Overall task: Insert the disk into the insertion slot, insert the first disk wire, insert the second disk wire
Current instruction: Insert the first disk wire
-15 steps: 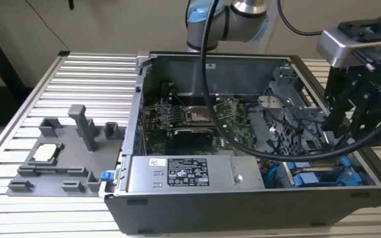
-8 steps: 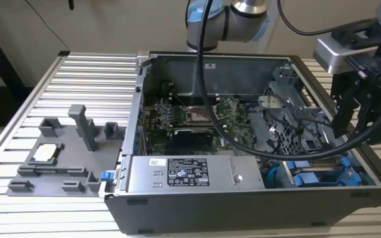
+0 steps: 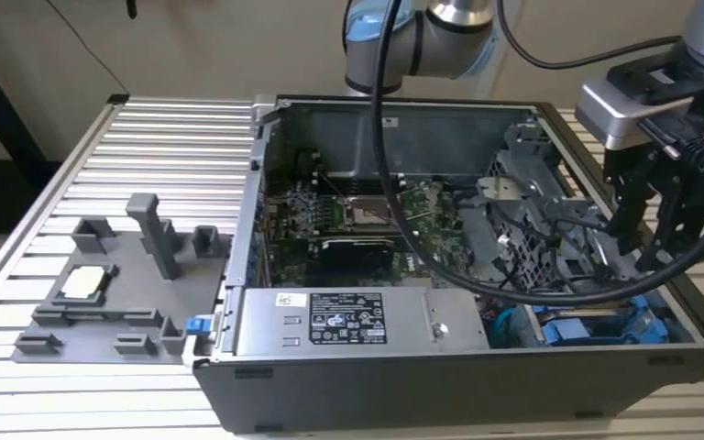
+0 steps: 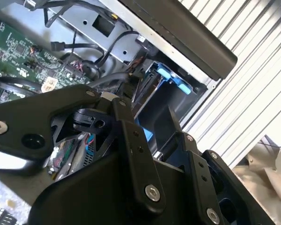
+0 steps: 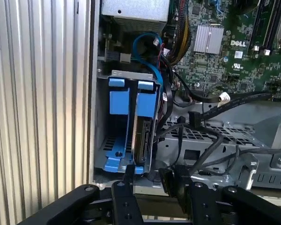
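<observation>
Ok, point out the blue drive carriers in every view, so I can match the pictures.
Exterior view: blue carriers in the near corner of the case, toward the exterior view's right.
First wrist view: blue carriers standing side by side against the case wall.
Second wrist view: one of the blue carriers, its tab beside the case's dark rim.
Shared landmark: the green motherboard.

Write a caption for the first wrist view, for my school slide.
Robot's tool hovers near the blue-framed disk sitting in its grey metal slot inside a computer.
</observation>
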You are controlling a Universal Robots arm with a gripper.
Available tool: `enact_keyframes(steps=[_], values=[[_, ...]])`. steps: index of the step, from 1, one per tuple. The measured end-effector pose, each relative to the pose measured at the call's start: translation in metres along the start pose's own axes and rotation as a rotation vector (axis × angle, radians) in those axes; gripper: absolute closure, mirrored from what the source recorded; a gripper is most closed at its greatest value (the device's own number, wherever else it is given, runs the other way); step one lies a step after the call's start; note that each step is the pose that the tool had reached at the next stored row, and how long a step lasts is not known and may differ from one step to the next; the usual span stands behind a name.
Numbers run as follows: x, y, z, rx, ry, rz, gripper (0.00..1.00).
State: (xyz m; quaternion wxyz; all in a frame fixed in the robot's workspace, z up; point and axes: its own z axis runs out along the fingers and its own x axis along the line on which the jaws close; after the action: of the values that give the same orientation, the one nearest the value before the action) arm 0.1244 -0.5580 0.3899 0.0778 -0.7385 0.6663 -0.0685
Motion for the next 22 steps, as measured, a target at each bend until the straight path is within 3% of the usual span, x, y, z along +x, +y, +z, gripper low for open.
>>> enact_keyframes(steps=[3, 7, 17, 22], values=[[-0.0033, 0.0, 0.0, 0.0063, 0.0055, -0.013, 0.53], [-0.0046, 0.0013, 0.0003, 0.0322, 0.0075, -0.017, 0.53], [-0.0057, 0.0058, 0.0023, 0.0484, 0.0091, -0.019, 0.53], [-0.0057, 0.006, 0.0027, 0.0492, 0.009, -0.02, 0.53]])
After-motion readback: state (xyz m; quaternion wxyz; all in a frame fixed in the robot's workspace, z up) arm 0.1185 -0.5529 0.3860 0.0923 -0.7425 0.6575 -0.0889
